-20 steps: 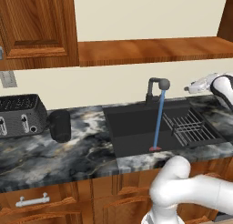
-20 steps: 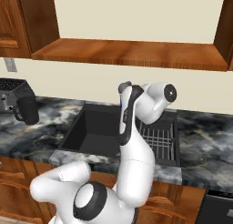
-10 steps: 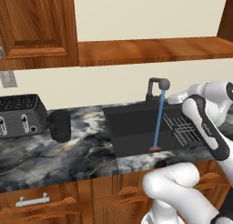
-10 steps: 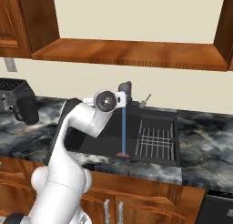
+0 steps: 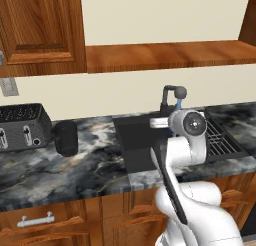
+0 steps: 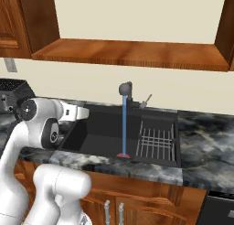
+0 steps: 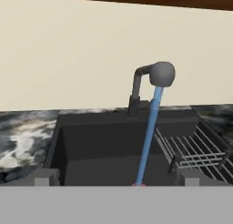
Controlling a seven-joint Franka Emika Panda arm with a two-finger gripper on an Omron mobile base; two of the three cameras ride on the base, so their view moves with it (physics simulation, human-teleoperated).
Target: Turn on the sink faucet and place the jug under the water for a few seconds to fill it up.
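The plain matte-black cylindrical jug (image 5: 66,137) stands untouched on the marbled counter (image 5: 100,162) beside the black slotted toaster (image 5: 22,126), well left of the matte-black basin (image 6: 105,137). My arm has swung from the rack side toward it, gripper (image 6: 87,113) spread empty. Thin blue water (image 6: 124,125) runs from the black angular faucet (image 7: 152,79).

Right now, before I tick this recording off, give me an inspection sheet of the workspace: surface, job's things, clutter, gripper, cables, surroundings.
Surface: dark marbled counter around the sink.
Job's things: sink faucet running, water falling straight into the basin; jug upright on the counter beside the toaster, not under the stream.
Clutter: toaster; wire rack in the sink.
Gripper: gripper open, empty, facing the sink.
Cables: nothing seen.
Surroundings: wooden cabinets above, cream wall.
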